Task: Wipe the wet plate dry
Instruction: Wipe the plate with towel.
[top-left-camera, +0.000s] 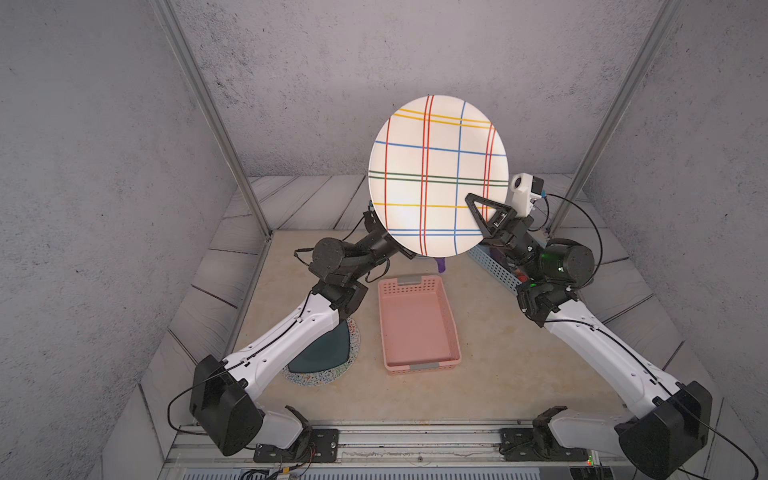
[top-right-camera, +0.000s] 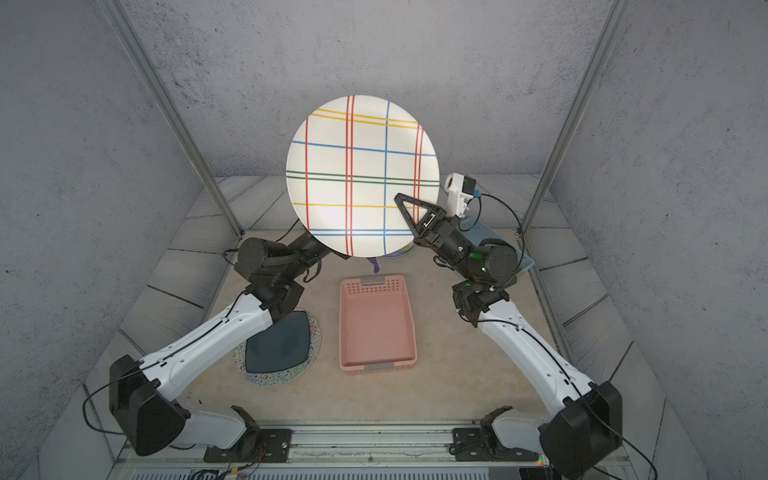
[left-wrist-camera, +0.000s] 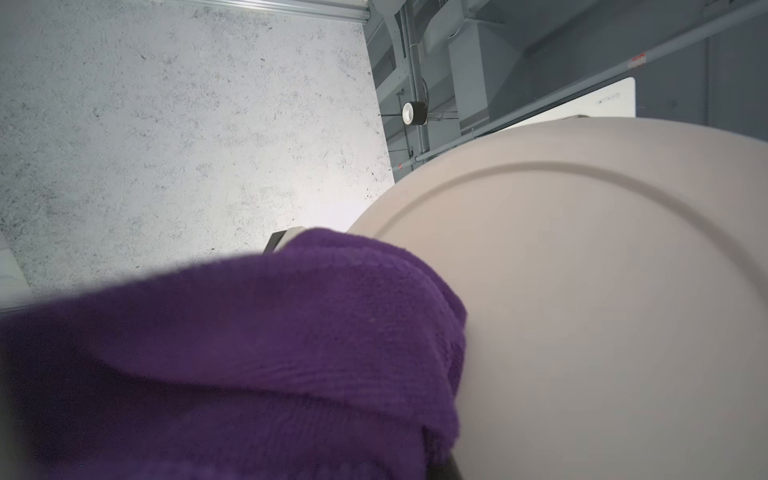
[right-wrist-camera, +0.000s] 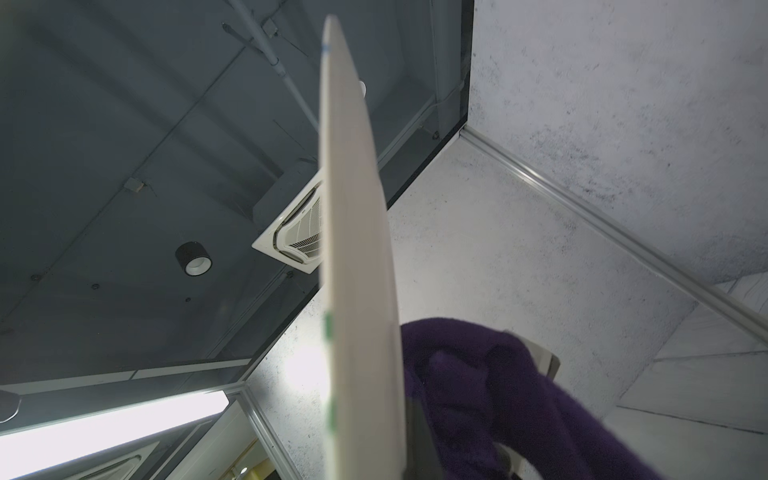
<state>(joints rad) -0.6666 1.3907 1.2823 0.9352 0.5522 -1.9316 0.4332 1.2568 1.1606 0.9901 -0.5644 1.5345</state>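
Left wrist view: left gripper (left-wrist-camera: 283, 241) pinches a purple cloth (left-wrist-camera: 291, 353) held against the back of the plate (left-wrist-camera: 602, 311). In both top views, right gripper (top-left-camera: 473, 200) clamps the raised plate by its rim.

Both top views looked down from above the near edge of the table (top-left-camera: 519, 353), sharing the whole scene. Wrist cameras sat close, facing upward; both caught plate (left-wrist-camera: 602, 311) and cloth (left-wrist-camera: 249, 353).

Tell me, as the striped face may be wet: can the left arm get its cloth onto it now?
Probably not: the purple cloth is behind the plate, at its plain back, so the plate itself blocks it unless the right end effector turns it.
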